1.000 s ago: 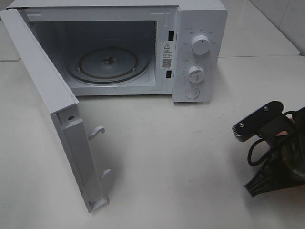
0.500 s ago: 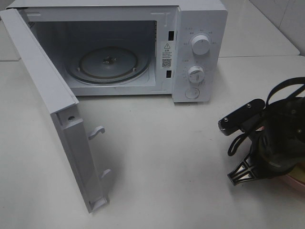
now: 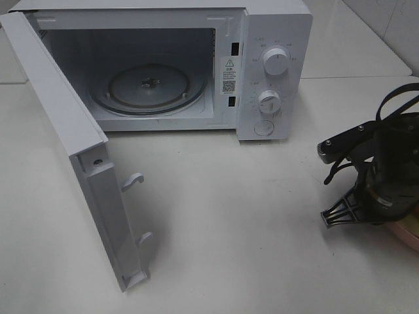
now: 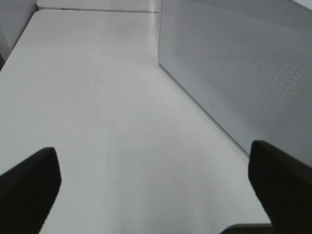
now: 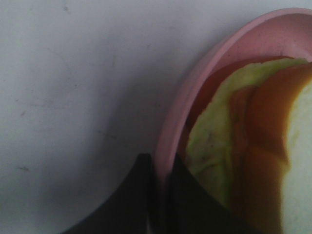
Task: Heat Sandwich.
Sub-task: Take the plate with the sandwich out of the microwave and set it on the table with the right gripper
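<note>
Looks like a lab test bench dressed up as a kitchen corner, not a real home. A plain white table [image 3: 216, 229] with a plated sandwich and a white microwave [image 3: 272, 65] on it, door [image 3: 72, 150] swung open, pale tiled wall [image 3: 386, 26] behind, and a black robot arm [image 3: 386, 163] with loose cables.

1 microwave [image 3: 196, 65], 1 plate [image 5: 195, 97], 1 sandwich [image 5: 243, 146]

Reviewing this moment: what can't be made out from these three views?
- Sandwich: high view hides it behind the right arm; wrist view is blurred and cuts it off.
- Pink plate: only a sliver shows at the high view's edge.
- Right gripper: pinches the plate rim, but the tips are blurred.
- Left gripper: out of the high view.
- Microwave dial markings: too small.
</note>
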### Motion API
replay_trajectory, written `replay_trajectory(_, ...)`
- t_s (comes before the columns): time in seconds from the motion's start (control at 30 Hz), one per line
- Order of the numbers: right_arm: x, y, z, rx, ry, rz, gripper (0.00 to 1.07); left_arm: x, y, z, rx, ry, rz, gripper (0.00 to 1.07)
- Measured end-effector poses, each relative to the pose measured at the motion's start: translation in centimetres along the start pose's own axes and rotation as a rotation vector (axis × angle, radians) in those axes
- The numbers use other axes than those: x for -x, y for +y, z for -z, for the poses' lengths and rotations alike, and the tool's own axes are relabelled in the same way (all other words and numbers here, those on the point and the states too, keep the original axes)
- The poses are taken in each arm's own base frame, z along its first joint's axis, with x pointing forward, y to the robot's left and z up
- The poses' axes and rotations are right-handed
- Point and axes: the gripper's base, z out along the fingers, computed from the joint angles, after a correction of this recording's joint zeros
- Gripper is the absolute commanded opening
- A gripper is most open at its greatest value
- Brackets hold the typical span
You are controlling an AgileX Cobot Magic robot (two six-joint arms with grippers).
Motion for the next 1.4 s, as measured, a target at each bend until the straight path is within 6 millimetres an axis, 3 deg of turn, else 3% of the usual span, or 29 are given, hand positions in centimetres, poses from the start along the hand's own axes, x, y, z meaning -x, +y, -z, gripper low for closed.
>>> replay_trajectory(0.27,0.4,-1.6,-0.9,0.013,0.002,-0.071,0.05,0.0,0.0,0.0,0.000,0.000,0.000,0.98)
replay_trajectory(0.53,0.5,-1.4,-1.0,0.057,-0.013,-0.082,0.10,0.0,0.0,0.0,0.000,0.000,0.000,0.98)
replay_trajectory(0.7,0.8,-0.9,-1.0,0.116,-0.036,-0.092,0.20,0.0,0.0,0.0,0.000,0.000,0.000,0.98)
replay_trajectory(1.07,0.8,-0.7,-0.9,0.143,-0.038,-0.116,0.56,0.0,0.0,0.0,0.000,0.000,0.000,0.98)
replay_trajectory(1.4,0.5,-0.4,-0.9,0.175,-0.004,-0.062,0.74,0.0,0.0,0.0,0.000,0.000,0.000,0.98)
